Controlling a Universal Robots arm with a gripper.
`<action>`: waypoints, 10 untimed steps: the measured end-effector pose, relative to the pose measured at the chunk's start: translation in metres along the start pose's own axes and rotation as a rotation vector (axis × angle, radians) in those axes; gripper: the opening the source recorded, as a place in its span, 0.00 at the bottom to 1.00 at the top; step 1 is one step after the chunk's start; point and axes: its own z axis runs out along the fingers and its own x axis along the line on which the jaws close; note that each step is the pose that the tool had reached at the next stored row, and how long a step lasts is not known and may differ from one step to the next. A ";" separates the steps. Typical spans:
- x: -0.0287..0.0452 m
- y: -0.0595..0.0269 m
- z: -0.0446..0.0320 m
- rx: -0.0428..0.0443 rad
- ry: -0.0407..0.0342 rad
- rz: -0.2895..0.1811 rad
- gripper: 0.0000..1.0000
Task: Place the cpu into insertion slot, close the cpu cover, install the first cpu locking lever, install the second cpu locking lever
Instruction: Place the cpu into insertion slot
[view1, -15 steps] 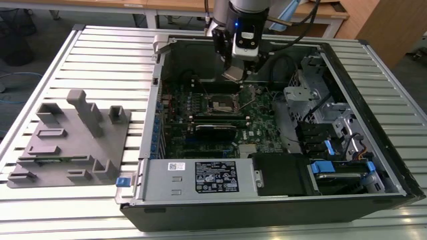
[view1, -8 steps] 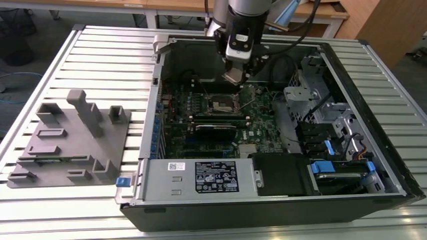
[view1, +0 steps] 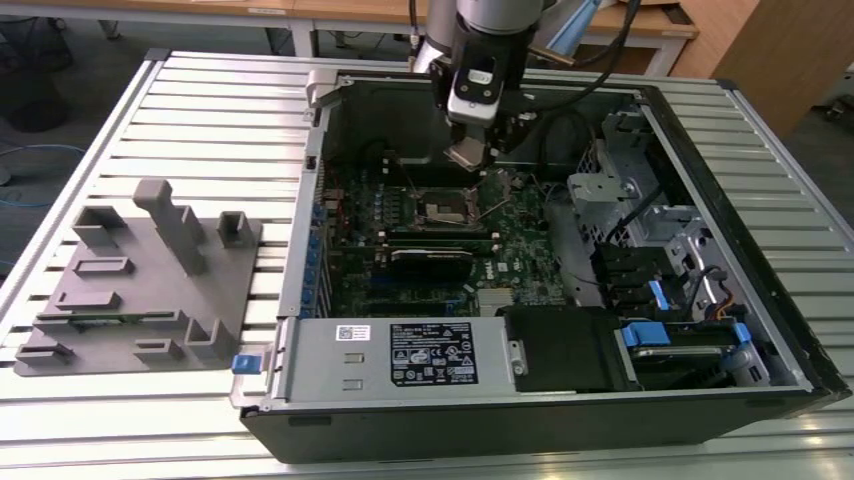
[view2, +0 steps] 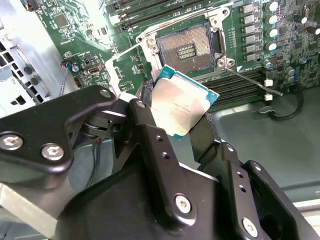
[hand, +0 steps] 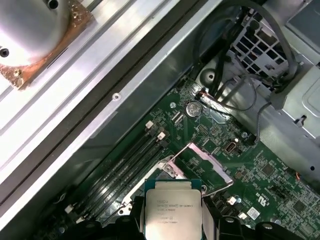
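Clamped the cpu (view2: 182, 107) by its edges in the gripper (view2: 176, 125), tilted, clear of the insertion slot (view2: 187, 47) lying beyond the fingertips. Probably called for levelling, matching corners to the slot's rim, lowering without sliding.

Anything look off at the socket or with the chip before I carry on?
Nothing looks damaged or out of place. The gripper holds the cpu by its edges, at an angle to the insertion slot and clear of it. The slot lies open and empty.
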 end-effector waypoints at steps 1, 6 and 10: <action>0.0000 -0.0001 0.0007 -0.0002 -0.0017 0.018 0.54; -0.0002 -0.0008 0.0081 -0.0023 -0.0106 0.107 0.54; 0.0000 -0.0018 0.0152 -0.0035 -0.0168 0.165 0.54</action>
